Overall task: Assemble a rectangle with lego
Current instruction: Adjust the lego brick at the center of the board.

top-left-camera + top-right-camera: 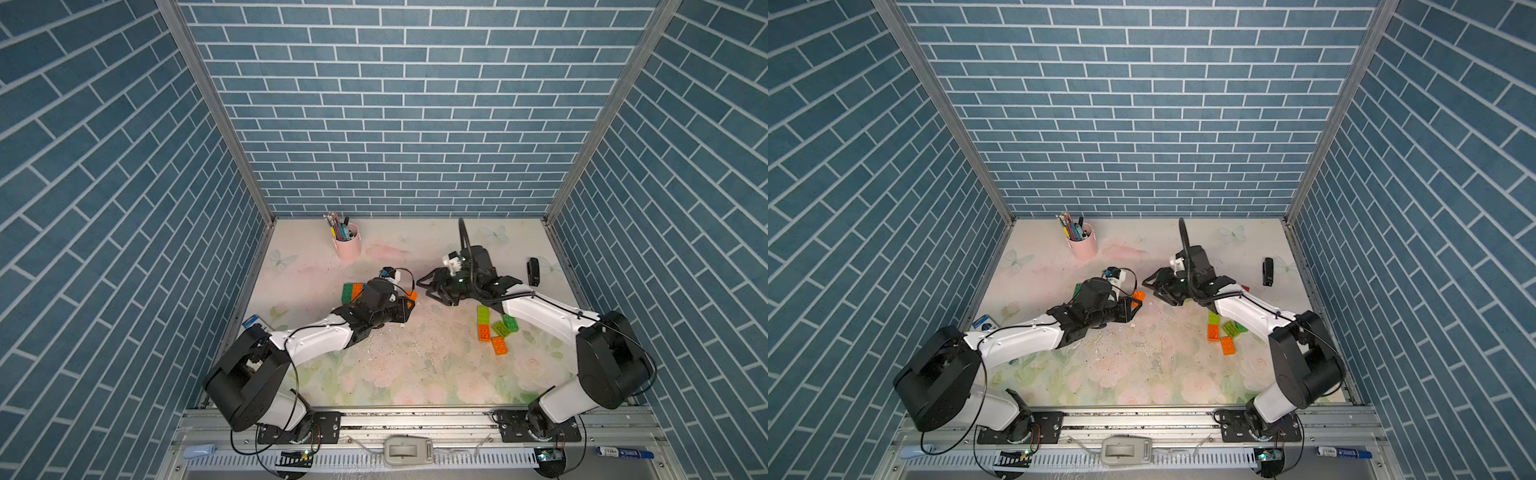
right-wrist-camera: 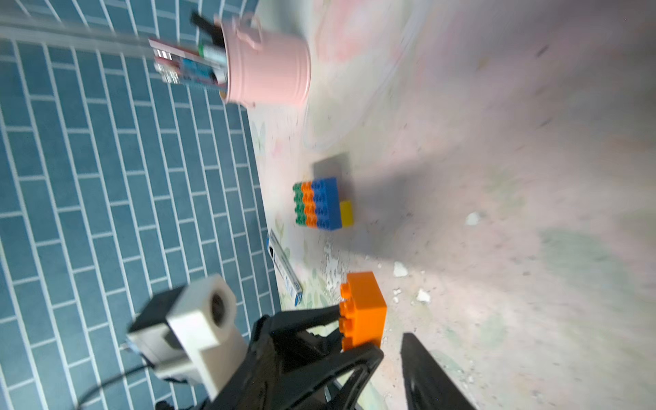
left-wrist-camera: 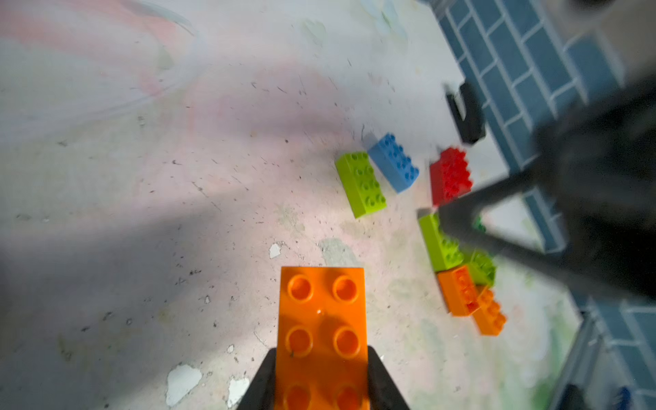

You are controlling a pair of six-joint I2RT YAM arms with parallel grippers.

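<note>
My left gripper point(image 3: 321, 351) is shut on an orange lego brick point(image 3: 321, 319), studs facing its camera; in both top views the brick point(image 1: 411, 296) pokes out of the jaws at mid-table. My right gripper point(image 1: 424, 289) stands open just right of it, jaws apart and holding nothing. A joined block of green, orange and blue bricks point(image 2: 317, 204) with a yellow one against it lies left of the left arm. Loose lime, green and orange bricks point(image 1: 484, 332) lie under the right forearm. The left wrist view adds lime point(image 3: 360, 182), blue point(image 3: 392, 161) and red point(image 3: 451, 174) bricks.
A pink pen cup point(image 1: 347, 245) stands at the back left. A small black object point(image 1: 533, 271) lies near the right wall. A blue-white box point(image 1: 251, 321) sits by the left wall. Tiled walls close three sides.
</note>
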